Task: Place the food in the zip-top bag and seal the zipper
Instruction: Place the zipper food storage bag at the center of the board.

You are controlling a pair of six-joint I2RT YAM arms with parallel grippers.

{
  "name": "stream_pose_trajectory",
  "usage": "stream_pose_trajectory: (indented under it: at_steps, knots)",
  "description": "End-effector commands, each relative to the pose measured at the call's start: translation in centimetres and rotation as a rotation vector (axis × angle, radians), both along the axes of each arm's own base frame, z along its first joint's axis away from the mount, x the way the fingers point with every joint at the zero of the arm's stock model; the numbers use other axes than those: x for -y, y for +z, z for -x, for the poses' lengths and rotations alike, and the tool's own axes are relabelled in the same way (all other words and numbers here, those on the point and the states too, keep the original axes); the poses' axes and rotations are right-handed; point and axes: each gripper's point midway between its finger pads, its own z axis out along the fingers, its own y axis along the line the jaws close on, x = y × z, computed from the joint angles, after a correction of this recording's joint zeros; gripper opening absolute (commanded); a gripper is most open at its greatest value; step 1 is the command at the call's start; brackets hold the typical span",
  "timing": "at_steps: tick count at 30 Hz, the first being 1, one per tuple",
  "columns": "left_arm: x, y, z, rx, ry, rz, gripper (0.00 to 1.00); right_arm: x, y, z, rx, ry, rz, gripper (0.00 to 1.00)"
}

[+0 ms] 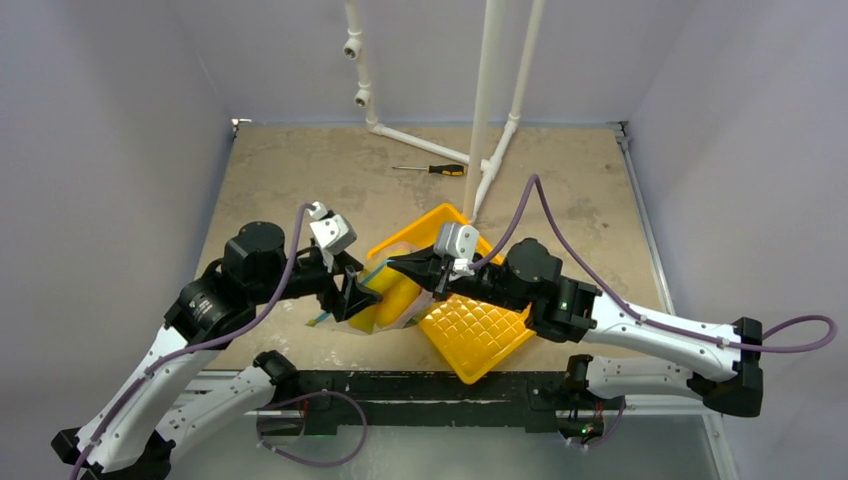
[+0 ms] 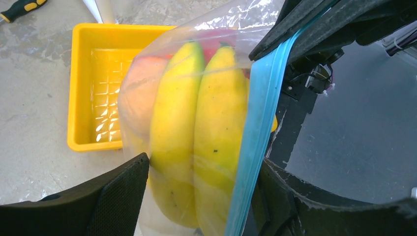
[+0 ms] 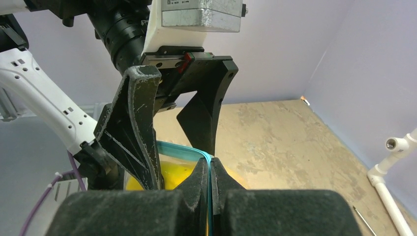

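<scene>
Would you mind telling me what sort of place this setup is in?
Probably a lab robot cell: plain grey walls box in a worn tan tabletop, with white plastic pipes rigged behind and a black-and-yellow screwdriver lying loose.

Clear zip-top bag point(image 2: 223, 22) upright, yellow fruits point(image 2: 196, 123) inside; teal zipper point(image 2: 258, 113) along edge.

left claw point(image 1: 360, 297) wide, right claw point(image 3: 210, 172) tight

Pale lavender walls point(image 1: 110, 120) closed the bench point(image 1: 290, 170) in on three sides, under flat, even light. The bench top was tan and blotchy, worn pale in patches. White pipes point(image 1: 487, 90) stood up at the back, and a black-and-yellow screwdriver point(image 1: 432, 169) lay just beside them.
</scene>
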Motion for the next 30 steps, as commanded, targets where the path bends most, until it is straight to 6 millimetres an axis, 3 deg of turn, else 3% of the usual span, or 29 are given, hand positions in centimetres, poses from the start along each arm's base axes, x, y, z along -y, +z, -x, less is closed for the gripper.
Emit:
stream_pose_trajectory:
  at_steps: [1, 7, 11, 15, 30]
  knots:
    - [0.4, -0.6, 0.1, -0.005, -0.021, 0.006, 0.69, 0.5, 7.0, 0.8, 0.058, 0.025, -0.2, 0.0]
    - [0.7, -1.2, 0.1, -0.024, -0.027, 0.007, 0.59, 0.5, 7.2, 1.0, 0.058, 0.031, -0.21, 0.0]
    - [0.8, -1.3, -0.1, -0.035, -0.024, 0.0, 0.25, 0.6, 7.3, 1.0, 0.057, 0.027, -0.216, 0.0]
    - [0.9, -1.3, -0.4, -0.037, -0.019, -0.004, 0.0, 0.9, 7.4, 0.9, 0.055, 0.018, -0.221, 0.0]
    - [0.0, 0.5, -3.0, 0.044, 0.123, 0.003, 0.0, 2.0, 6.3, -0.8, 0.004, -0.098, -0.193, 0.0]
